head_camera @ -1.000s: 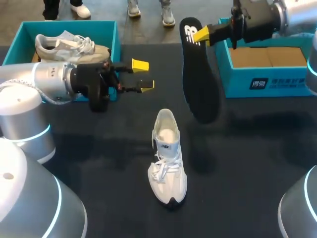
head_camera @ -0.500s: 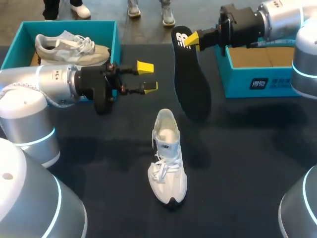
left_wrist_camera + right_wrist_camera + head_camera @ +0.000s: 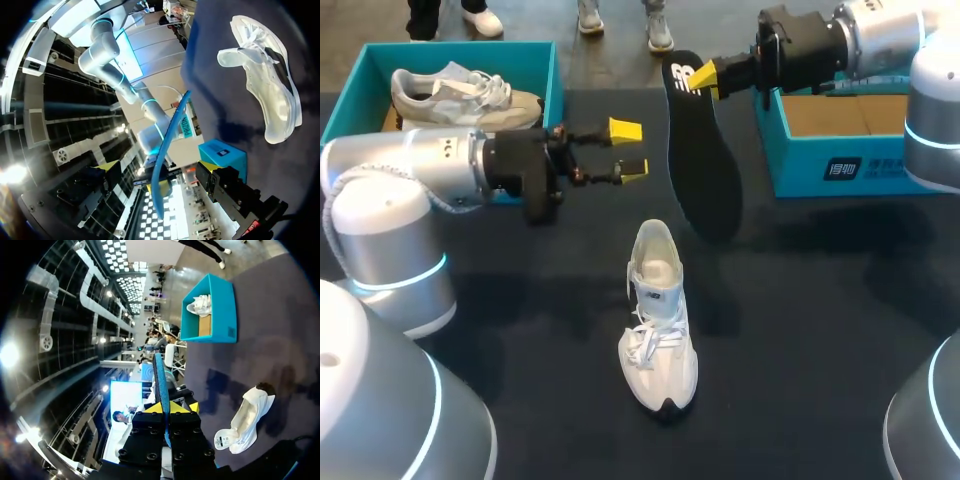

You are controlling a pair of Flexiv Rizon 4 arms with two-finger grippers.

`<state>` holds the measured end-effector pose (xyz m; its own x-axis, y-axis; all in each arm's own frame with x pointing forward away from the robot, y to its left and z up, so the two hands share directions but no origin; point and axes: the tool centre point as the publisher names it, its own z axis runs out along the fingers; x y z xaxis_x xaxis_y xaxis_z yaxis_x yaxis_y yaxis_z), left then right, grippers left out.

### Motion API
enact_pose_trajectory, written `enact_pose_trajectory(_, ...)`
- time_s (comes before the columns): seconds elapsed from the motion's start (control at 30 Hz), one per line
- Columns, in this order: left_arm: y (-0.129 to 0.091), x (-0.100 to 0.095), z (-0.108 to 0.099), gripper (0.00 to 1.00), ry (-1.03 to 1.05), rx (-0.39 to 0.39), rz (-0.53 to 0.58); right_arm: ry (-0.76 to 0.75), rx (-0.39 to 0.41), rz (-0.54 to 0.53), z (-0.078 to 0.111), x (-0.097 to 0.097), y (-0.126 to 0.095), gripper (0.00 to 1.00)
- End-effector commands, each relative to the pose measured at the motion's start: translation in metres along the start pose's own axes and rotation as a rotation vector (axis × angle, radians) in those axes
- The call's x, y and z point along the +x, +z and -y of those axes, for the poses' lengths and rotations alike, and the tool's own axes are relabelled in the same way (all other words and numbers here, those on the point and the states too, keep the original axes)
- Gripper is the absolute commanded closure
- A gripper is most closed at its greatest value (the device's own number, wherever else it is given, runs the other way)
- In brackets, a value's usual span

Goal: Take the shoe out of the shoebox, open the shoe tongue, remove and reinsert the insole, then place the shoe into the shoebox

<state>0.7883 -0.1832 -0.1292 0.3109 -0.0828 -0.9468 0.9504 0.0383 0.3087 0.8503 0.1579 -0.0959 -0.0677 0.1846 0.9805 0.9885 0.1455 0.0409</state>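
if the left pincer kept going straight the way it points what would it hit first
Probably the insole hanging from the right pincer. The open left pincer points at it, and its wrist view shows the insole edge-on straight ahead, though depth is unclear.

Lit evenly from overhead, with soft, faint shadows on the dark table beside the white shoe and past the hanging insole. Near glare on the shoe in the left wrist view, pale against the dim table. Glowing cyan in rings on the left arm and right arm.
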Motion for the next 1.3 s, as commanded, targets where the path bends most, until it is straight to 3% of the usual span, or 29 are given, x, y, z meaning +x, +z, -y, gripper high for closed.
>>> enact_pose_trajectory(0.03, 0.016, 0.005, -0.004, 0.0, -0.004, 0.001, 0.009, 0.001, -0.001, 0.001, 0.0, 0.0, 0.001, 1.0)
enact_pose_trajectory(0.47, 0.04, 0.002, -0.001, 0.0, -0.002, 0.008, 0.018, 0.001, -0.001, 0.001, 0.0, 0.0, 0.001, 1.0)
enact_pose_trajectory(0.7, 0.052, -0.002, 0.002, 0.23, 0.014, -0.004, 0.022, 0.001, -0.001, 0.001, 0.0, 0.0, 0.001, 1.0)
enact_pose_trajectory(0.83, 0.056, -0.005, 0.002, 0.29, 0.016, -0.002, 0.022, 0.001, -0.001, 0.001, 0.0, 0.0, 0.001, 1.0)
enact_pose_trajectory(0.97, 0.058, -0.005, 0.003, 0.5, 0.019, -0.003, 0.02, 0.001, -0.001, 0.001, 0.0, 0.0, 0.001, 1.0)
enact_pose_trajectory(1.3, 0.063, -0.003, 0.0, 0.57, 0.023, -0.014, 0.011, 0.001, -0.001, 0.001, 0.0, 0.0, 0.001, 1.0)
